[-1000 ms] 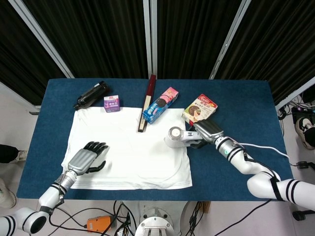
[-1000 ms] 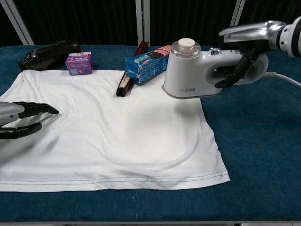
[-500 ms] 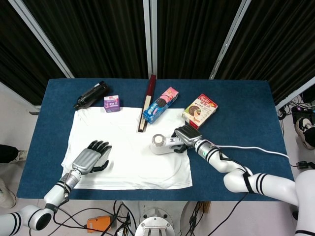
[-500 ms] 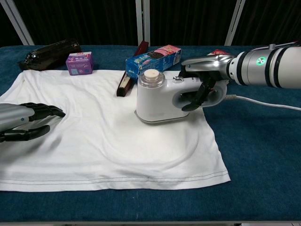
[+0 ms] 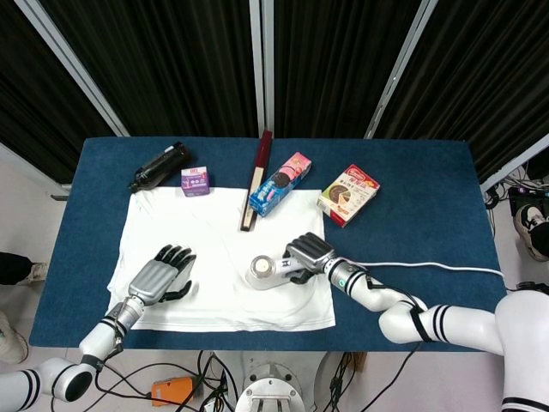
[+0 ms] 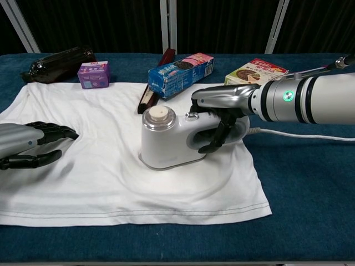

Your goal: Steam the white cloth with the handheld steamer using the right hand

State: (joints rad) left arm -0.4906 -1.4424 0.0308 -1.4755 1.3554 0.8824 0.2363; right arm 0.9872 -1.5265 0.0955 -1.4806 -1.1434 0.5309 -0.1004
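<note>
A: Black curtains behind a blue table (image 5: 429,189); the white cloth (image 5: 214,257) covers its left half; what sits on it?

B: The handheld steamer (image 6: 166,138), base flat on the cloth toward its four o'clock corner; the right hand (image 6: 222,113) grips its handle; the left hand (image 5: 159,276) rests on the cloth at eight o'clock, holding nothing, fingers loosely apart.

A: Any containers?

B: Closed boxes along twelve o'clock: a cookie box (image 5: 279,183), a small purple carton (image 5: 196,181), a red box (image 5: 348,194); contents unseen.

Each robot hand (image 6: 222,113) has a silver back and black fingers (image 6: 47,131). The arms are white with black bands. A green light glows on the right forearm.
</note>
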